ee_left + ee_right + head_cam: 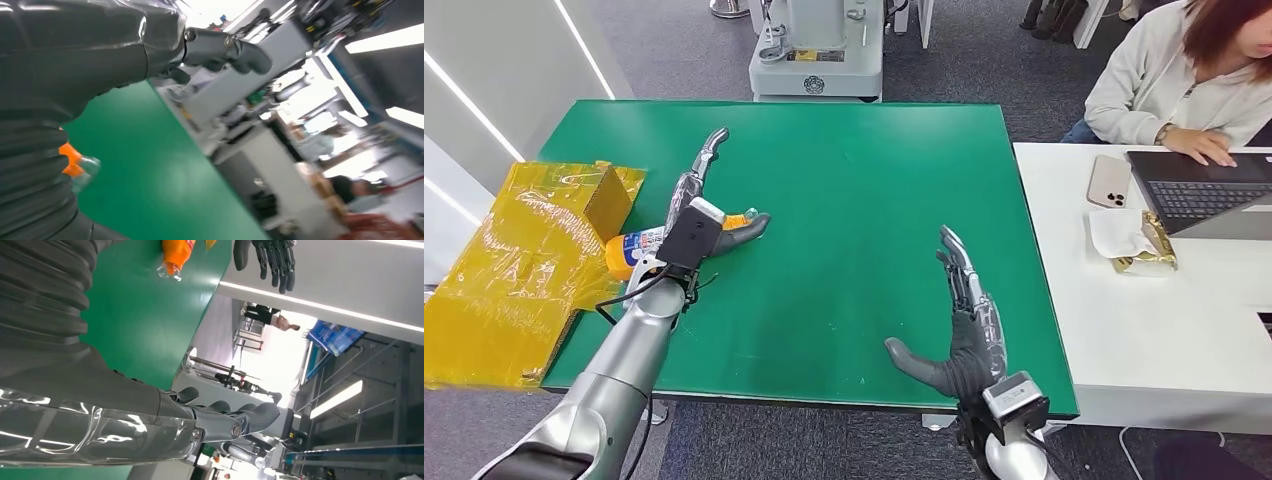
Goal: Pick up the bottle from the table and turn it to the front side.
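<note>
Head view is taken from above a green table [844, 200], with both silver arms reaching in from the near edge. At the far left, a crumpled yellow plastic-wrapped package [519, 270] is seen lying over the table's left edge. Just beside it, the orange drink bottle [634, 247] is laid on its side on the green surface, its label facing up and much of its length hidden under the left wrist. The left hand [709, 205] is held above the bottle with the fingers stretched straight toward the far edge and the thumb spread out to the side; nothing is gripped, and the palm does not touch the bottle. In the left wrist view the bottle's clear end [80, 170] is glimpsed beside the ribbed grey cover, with the thumb extended over the green surface.

Further right, the right hand [964, 320] is held flat and spread near the table's front edge, well apart from the bottle, fingers pointing forward, thumb out to the left, nothing held. In the right wrist view the bottle [177, 255] is seen far across the green top.

To the right, a white desk [1144, 330] is set against the table. On it a phone [1109, 181], a folded napkin with a gold wrapper [1139, 240] and a laptop [1209, 195] are laid, and a seated person [1174, 75] has a hand on the keyboard. Behind the table, a grey machine base [816, 50] stands on dark carpet.
</note>
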